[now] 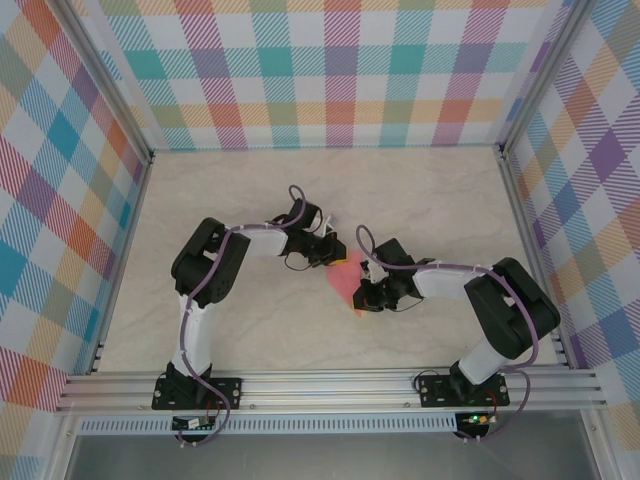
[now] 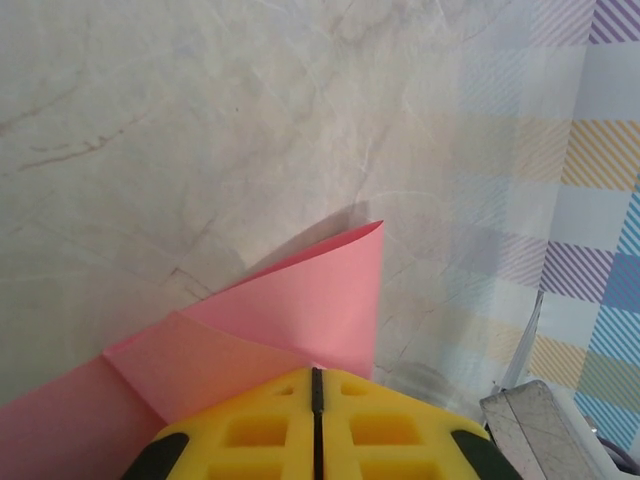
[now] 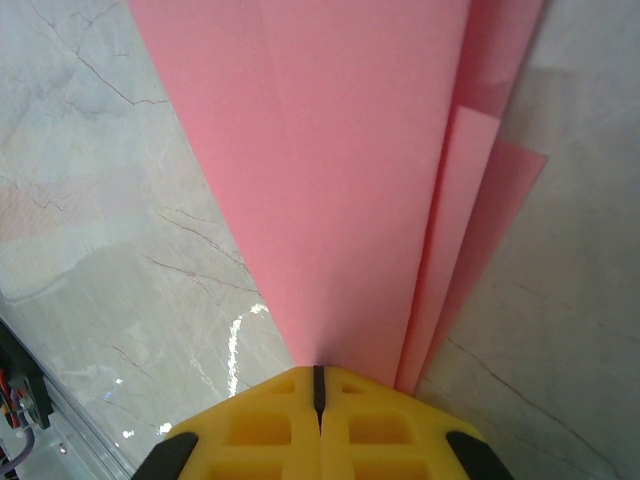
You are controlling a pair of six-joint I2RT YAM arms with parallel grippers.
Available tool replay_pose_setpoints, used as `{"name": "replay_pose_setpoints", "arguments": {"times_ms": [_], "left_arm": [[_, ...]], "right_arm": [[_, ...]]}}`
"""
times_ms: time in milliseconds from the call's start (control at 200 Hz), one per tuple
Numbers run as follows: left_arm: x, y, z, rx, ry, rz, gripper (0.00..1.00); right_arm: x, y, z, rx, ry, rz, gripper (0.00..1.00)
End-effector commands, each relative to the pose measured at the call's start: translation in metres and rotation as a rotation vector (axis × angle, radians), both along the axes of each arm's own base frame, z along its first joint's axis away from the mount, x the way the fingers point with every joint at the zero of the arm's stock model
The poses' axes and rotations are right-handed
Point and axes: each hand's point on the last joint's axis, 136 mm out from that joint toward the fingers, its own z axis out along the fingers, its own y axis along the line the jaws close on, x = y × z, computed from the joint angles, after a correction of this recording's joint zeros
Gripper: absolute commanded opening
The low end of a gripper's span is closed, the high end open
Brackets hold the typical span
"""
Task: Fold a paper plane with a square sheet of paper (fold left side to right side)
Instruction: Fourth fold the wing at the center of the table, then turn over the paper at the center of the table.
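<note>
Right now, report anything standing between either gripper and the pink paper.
Nothing visible does. The left gripper and the right gripper are both shut, with their yellow tips right at the folded pink paper, one at each end of it, where it lies on the table.

left arm [image 1: 205, 265] and right arm [image 1: 510, 300] each folded at the elbow, forearms angled inward toward one another. left gripper [image 1: 327, 250] jaws together, yellow fingers [image 2: 250, 432] meeting at a thin seam. right gripper [image 1: 368, 298] likewise closed flush. grippers near, apart.
</note>
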Motion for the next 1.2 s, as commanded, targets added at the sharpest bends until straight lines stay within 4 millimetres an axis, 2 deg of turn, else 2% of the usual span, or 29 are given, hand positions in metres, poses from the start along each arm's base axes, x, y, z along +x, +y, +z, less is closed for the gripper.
{"name": "replay_pose_setpoints", "arguments": {"times_ms": [0, 70, 185, 305, 410, 485, 580, 715, 870, 1065, 1195], "left_arm": [[0.011, 0.001, 0.04, -0.065, -0.065, -0.02, 0.1], [0.018, 0.009, 0.06, -0.088, -0.096, -0.005, 0.12], [0.026, 0.029, 0.095, -0.109, -0.162, 0.027, 0.18], [0.025, 0.053, 0.111, -0.094, -0.198, 0.072, 0.22], [0.016, 0.067, 0.101, -0.049, -0.19, 0.108, 0.27], [0.007, 0.066, 0.086, -0.054, -0.157, 0.118, 0.29], [-0.005, 0.05, 0.067, -0.058, -0.12, 0.084, 0.31], [-0.011, 0.022, 0.044, -0.071, -0.076, 0.046, 0.32], [-0.004, 0.004, 0.03, -0.088, -0.052, 0.034, 0.33], [0.0, -0.008, 0.015, -0.07, -0.028, 0.021, 0.33], [0.003, -0.015, 0.012, -0.08, -0.022, 0.01, 0.27]], "right_arm": [[-0.029, -0.021, -0.018, -0.099, 0.102, 0.019, 0.02], [-0.017, -0.011, 0.001, -0.045, 0.036, 0.025, 0.11], [0.007, 0.001, 0.044, 0.023, -0.113, 0.036, 0.25], [0.028, -0.001, 0.085, 0.06, -0.248, 0.024, 0.4], [0.042, -0.021, 0.102, 0.001, -0.334, -0.015, 0.53], [0.051, -0.039, 0.108, -0.06, -0.389, -0.063, 0.64], [0.057, -0.056, 0.121, -0.105, -0.471, -0.13, 0.81], [0.05, -0.062, 0.138, -0.062, -0.534, -0.17, 0.96], [0.037, -0.07, 0.144, -0.06, -0.558, -0.177, 0.98], [0.025, -0.081, 0.144, -0.071, -0.575, -0.194, 0.98], [0.021, -0.085, 0.148, -0.064, -0.595, -0.203, 0.98]]}}
